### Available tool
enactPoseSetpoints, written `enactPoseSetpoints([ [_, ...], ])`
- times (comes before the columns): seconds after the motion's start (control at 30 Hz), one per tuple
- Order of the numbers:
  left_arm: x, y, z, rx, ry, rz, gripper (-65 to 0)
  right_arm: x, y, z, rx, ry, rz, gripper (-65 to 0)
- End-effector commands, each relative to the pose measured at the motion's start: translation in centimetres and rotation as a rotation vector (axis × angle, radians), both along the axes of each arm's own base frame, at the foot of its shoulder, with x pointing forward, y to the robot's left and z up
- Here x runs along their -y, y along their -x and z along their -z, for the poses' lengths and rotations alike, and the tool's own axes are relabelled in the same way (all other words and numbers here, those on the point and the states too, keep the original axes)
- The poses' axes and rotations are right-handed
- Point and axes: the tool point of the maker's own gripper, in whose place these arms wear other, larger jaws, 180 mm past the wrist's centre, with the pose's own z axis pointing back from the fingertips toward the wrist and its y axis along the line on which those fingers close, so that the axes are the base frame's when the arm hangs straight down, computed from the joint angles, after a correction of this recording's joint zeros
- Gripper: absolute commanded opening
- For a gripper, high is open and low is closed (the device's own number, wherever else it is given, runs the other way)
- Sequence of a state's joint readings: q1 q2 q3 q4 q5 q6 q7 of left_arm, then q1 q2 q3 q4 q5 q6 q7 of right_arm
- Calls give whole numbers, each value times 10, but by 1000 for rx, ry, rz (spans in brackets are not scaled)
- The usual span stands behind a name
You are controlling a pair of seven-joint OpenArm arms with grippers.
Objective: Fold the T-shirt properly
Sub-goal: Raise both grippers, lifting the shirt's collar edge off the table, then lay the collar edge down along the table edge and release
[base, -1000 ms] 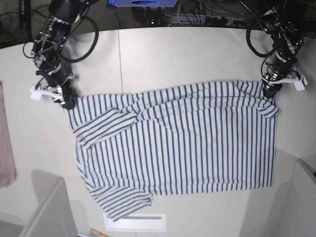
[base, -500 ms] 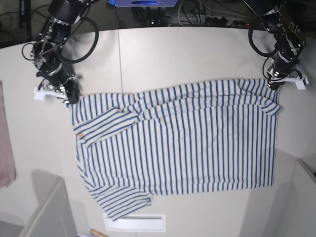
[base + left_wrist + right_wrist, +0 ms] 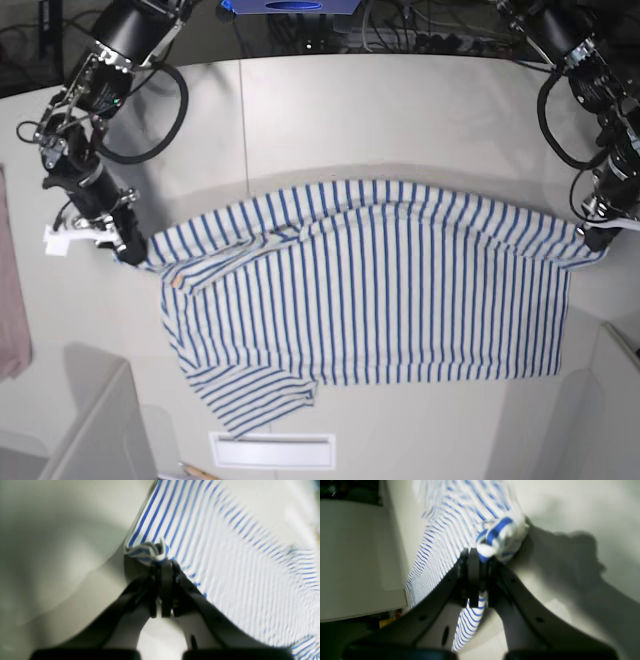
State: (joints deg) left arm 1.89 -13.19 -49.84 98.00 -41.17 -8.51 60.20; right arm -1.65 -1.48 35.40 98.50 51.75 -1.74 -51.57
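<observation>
While both tools pinch the limp, light T-shirt (image 3: 380, 290) at its far corners, it sags between.

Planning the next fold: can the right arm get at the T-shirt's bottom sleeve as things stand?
Probably not: the right gripper is shut on a T-shirt corner, so it's occupied. The sleeve itself lies uncovered on the table.

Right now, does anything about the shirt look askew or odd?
Somewhat. The T-shirt lies crooked: its sleeve sticks out bunched at the near corner, and the collar area is rumpled. Both far corners are pinched in shut pincers.
</observation>
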Motion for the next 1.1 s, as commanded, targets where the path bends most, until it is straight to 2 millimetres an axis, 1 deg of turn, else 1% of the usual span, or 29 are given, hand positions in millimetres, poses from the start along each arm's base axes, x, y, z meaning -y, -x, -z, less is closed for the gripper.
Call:
enactPoseSetpoints([
  [0.0, -14, 2, -21, 39, -35, -28, -650, 3, -4, -22, 68, 26, -3, -650],
  [0.03, -18, 6, -26, 41, -33, -40, -650, 2, -3, -28, 78, 37, -8, -650],
  [0.1, -23, 16, -31, 28, -36, -56, -650, 7, 11, -24, 57, 52, 4, -650],
  [0.13, -22, 21, -29, 10, -39, -52, -650, 10, 19, -20, 42, 57, 13, -650],
  [0.2, -20, 36, -14, -52, -42, -42, -650, 15, 34, -7, -3, 60, 25, -650],
  [0.3, -8, 58, 16, -168, -35, -1, -650, 21, 60, 14, -77, 68, 43, -650],
  [0.4, 0, 78, 43, -262, -3, 21, -650, 22, 84, 44, -171, 40, 50, -650],
  [0.47, 0, 90, 56, -303, 19, 15, -650, 21, 98, 60, -224, 19, 53, -650],
  [0.53, -1, 102, 64, -331, 32, 2, -650, 22, 113, 71, -267, 16, 55, -650],
  [0.6, -1, 111, 68, -354, 29, 3, -650, 24, 124, 76, -289, 23, 60, -650],
  [0.73, 0, 124, 67, -385, 5, 13, -650, 30, 147, 85, -330, 43, 82, -650],
  [0.87, 0, 141, 68, -428, -15, 21, -650, 29, 162, 90, -367, 45, 78, -650],
  [1.0, 2, 162, 74, -480, -16, 23, -650, 28, 169, 81, -360, 73, 67, -650],
  [1.07, 2, 168, 76, -496, -15, 23, -650, 28, 171, 76, -355, 85, 62, -650],
])
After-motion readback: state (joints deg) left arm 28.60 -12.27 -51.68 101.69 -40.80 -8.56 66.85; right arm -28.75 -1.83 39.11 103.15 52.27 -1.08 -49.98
